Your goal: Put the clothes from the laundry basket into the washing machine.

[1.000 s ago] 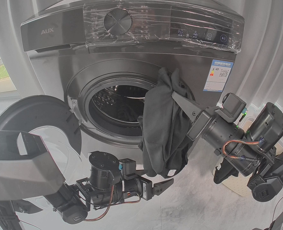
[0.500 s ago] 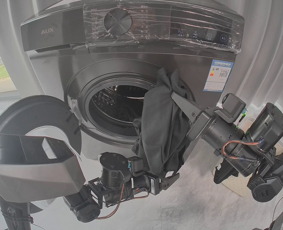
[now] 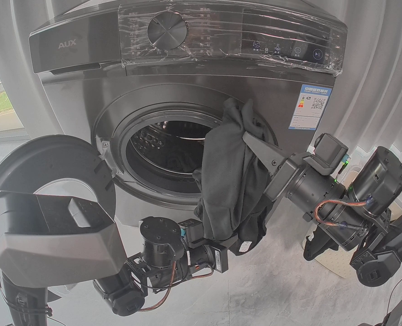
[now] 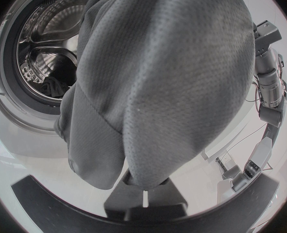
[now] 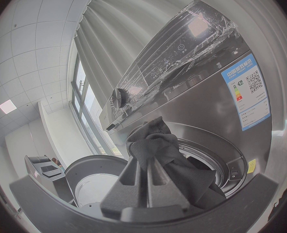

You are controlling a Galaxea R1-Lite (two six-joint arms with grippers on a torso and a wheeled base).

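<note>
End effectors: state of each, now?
Left end effector: closed at the bottom of the dark garment; grip cannot be told.
Right end effector: closed, holding the dark garment.

Laundry room, washing machine [image 3: 187, 91], pleated curtain [image 3: 382, 59], ceiling tiles [image 5: 30, 49]

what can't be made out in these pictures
- Right side of the drum opening: head view, the hanging dark garment covers it.
- Dark heap in the drum: left wrist view, too small and shadowed to identify.
- Pale thing on the floor: head view, the right arm hides most of it.
- Right gripper: head view, its tips are buried in garment folds.
</note>
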